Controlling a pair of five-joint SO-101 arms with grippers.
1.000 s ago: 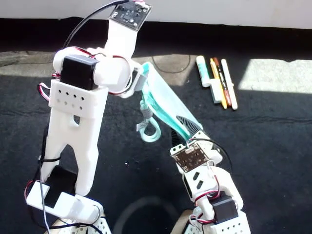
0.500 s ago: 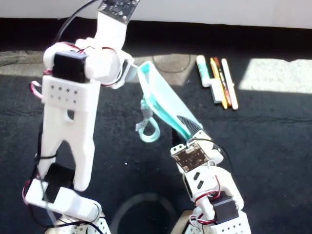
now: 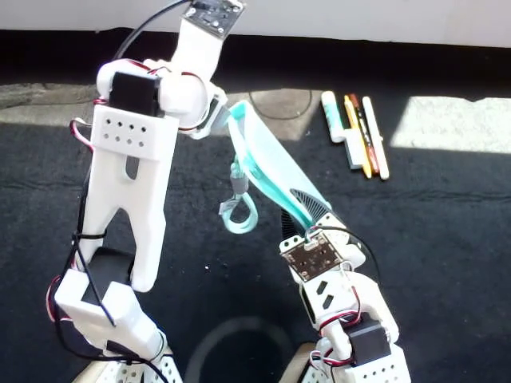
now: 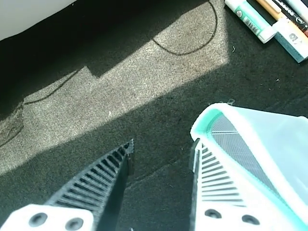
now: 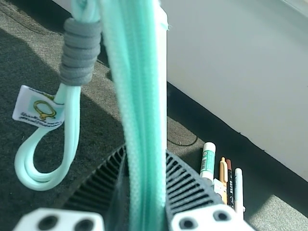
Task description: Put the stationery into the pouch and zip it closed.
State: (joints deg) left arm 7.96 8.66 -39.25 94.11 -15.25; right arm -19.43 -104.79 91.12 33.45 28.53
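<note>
Mint-green pouch (image 3: pixel 271 163) sits pinched in the right claw (image 5: pixel 144 159), its lower end hidden; left claw (image 4: pixel 162 144) spread beside its corner.

We find both arms built from white plastic shells. On the left arm (image 3: pixel 128 183) we see two rows of small round holes (image 3: pixel 120 137) and a keyhole slot beneath them, with black servo blocks (image 3: pixel 136 93) set at the joints. Red, black and white wires (image 3: pixel 78 134) loop beside its joints, and a black cable (image 3: pixel 148 30) runs to a bare circuit board (image 3: pixel 214 12). The right arm (image 3: pixel 345 299) carries a similar board (image 3: pixel 313 257) and thin red leads. The fingers (image 4: pixel 103 175) are black, ribbed and tapered, fixed to white mounts by dark screws (image 4: pixel 207 213).
</note>
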